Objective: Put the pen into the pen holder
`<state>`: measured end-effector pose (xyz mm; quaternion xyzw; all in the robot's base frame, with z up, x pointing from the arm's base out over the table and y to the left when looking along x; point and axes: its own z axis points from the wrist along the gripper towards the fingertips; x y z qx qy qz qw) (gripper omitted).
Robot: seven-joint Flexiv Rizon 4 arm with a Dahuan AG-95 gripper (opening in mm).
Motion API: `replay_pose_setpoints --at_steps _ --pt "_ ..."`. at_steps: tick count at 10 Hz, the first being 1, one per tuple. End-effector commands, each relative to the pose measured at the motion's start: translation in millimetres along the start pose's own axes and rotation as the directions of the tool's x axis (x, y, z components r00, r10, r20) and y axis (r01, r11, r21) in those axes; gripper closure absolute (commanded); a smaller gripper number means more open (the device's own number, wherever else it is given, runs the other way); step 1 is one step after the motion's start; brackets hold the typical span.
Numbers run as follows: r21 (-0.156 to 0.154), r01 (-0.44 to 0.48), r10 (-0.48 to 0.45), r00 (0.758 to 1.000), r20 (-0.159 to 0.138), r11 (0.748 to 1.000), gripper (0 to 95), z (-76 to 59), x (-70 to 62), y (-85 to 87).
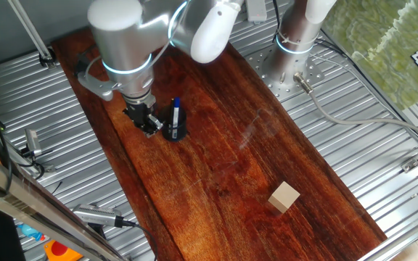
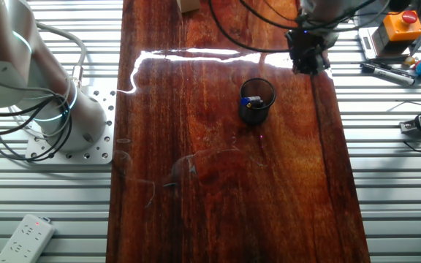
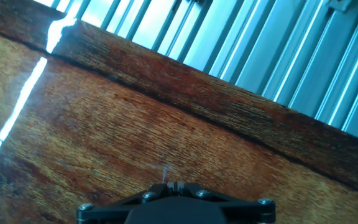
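- Pen standing inside the pen holder, blue end up, leaning slightly against the rim; white barrel mostly visible against the dark cup.
- In the other fixed view, pen visible only as a small blue and white tip inside the open mouth of the pen holder.
- Pen holder upright on the dark wooden board, at about 10 o'clock of the board's centre in one fixed view.
- Gripper positioned just beside the pen holder, at its 9 o'clock in one fixed view, apart from both cup and pen.
- In the other fixed view, gripper located at 2 o'clock from the cup, near the board's right edge.
- Jaws: appear drawn close together with nothing between them in the hand view; exact gap cannot be told from the fixed views.
- Hand view: gripper seen only as a dark body at 6 o'clock of the frame, over bare wood grain, with ribbed metal table beyond the board edge at 12 to 2 o'clock.
- Tan wooden cube resting on the board at about 4 o'clock from the cup, well apart from it.
- Arm base mounted on the metal table at 1 o'clock of the board.
- White power strip lying on the table at 7 o'clock in the other fixed view.
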<state>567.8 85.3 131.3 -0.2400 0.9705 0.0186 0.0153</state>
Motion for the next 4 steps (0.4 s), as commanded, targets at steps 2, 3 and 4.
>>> replay_pose_setpoints --at_steps 2,3,4 --pt "0.020 -0.026 0.026 1.000 -0.003 0.999 95.0 -0.1 1.8 0.7" --pt "0.022 -0.026 0.026 1.000 -0.004 0.999 95.0 -0.1 1.8 0.7" --pt "0.021 -0.026 0.026 1.000 -0.004 0.999 95.0 -0.1 1.8 0.7"
